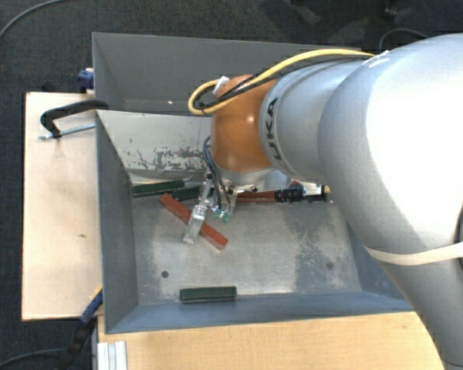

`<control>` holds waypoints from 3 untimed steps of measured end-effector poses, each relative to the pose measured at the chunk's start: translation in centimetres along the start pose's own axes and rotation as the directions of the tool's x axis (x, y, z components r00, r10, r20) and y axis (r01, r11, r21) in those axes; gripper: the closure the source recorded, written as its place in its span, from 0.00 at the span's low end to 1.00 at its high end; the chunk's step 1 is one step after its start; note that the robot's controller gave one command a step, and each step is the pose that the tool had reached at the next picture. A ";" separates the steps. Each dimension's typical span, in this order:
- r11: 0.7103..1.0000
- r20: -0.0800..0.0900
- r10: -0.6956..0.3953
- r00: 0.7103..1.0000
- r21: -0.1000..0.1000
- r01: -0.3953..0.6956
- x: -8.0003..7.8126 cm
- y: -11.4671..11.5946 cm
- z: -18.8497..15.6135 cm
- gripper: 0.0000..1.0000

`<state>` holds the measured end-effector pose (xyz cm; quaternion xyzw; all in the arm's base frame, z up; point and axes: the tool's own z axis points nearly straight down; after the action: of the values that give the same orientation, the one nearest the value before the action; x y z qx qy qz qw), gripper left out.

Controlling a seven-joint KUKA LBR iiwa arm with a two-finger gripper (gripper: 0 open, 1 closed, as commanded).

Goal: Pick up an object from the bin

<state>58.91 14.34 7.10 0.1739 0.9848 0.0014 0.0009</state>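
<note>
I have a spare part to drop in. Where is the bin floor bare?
Bare: the right half of the floor, right of the red stick; also front left, between the left wall and the dark block. Crowded: the back, around the gripper, red stick, green bar and pen.

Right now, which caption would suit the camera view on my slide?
Gripper over a red-brown bar in the grey bin, dark green bar by the lower wall.

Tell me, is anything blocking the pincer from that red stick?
Nothing visible is. The pincer sits right over the red stick mid-bin, crossing it. The dark green pen lies just behind, and the dark green bar lies apart near the front wall.
</note>
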 end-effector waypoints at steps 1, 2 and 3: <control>1.000 0.013 -0.001 1.000 -0.006 0.001 -0.4 0.1 -0.5 1.00; 1.000 -0.007 -0.002 1.000 0.003 0.002 0.2 0.0 0.1 0.00; 0.998 0.003 0.065 0.998 -0.001 -0.065 0.1 4.2 0.0 0.00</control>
<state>60.23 18.28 7.15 0.2057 0.9786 0.0018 0.0023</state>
